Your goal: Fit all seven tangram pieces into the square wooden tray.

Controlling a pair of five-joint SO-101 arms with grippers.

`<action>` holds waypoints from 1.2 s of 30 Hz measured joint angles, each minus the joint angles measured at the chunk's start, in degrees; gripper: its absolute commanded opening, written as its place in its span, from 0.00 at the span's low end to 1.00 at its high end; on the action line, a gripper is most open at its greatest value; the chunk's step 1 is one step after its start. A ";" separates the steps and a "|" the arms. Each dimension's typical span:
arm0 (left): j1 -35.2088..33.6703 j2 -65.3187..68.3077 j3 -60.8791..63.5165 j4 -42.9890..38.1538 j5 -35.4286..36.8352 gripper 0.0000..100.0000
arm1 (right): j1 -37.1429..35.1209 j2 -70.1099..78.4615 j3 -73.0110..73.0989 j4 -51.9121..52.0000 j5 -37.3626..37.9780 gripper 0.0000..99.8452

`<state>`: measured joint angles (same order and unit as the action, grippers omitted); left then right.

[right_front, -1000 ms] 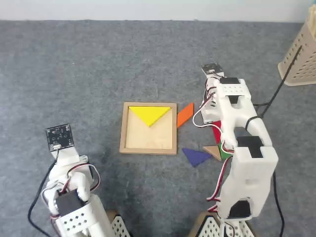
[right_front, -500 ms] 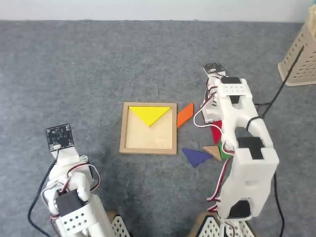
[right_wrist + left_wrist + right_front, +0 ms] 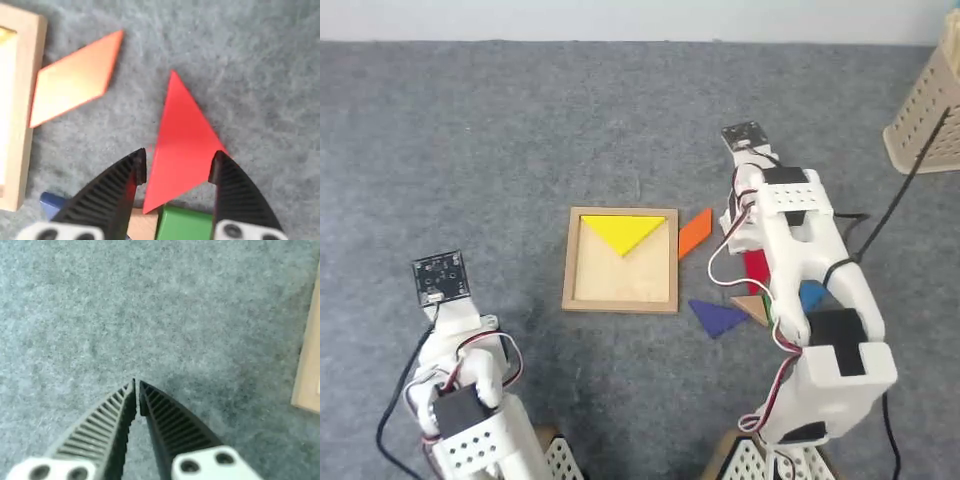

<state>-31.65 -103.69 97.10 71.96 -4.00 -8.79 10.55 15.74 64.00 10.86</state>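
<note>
Overhead camera looks down; 2 close wrist cameras also catch the tray [image 3: 620, 305].

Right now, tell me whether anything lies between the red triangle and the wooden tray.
Yes. The orange parallelogram lies between the red triangle and the wooden tray, near its rim. Nothing visible stands between the right gripper and the red triangle; its open jaws flank it.

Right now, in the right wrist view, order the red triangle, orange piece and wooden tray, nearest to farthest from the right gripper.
1. Red triangle: between the jaws of the right gripper.
2. Orange piece: between the other two.
3. Wooden tray: farthest.
</note>
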 measured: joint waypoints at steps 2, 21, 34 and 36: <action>0.00 0.00 0.00 0.00 0.00 0.01 | 0.97 0.00 0.00 0.00 0.00 0.27; 0.00 0.00 0.00 0.00 0.00 0.01 | -0.26 13.89 -9.23 6.24 1.41 0.30; 0.00 0.00 0.00 0.00 0.00 0.01 | -1.85 10.90 -6.51 6.68 -0.53 0.20; 0.00 0.00 0.00 0.00 0.00 0.01 | -2.20 8.09 -3.96 6.77 -1.05 0.16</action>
<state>-31.65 -103.69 97.10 71.96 -4.00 -10.99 18.64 11.78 70.77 9.80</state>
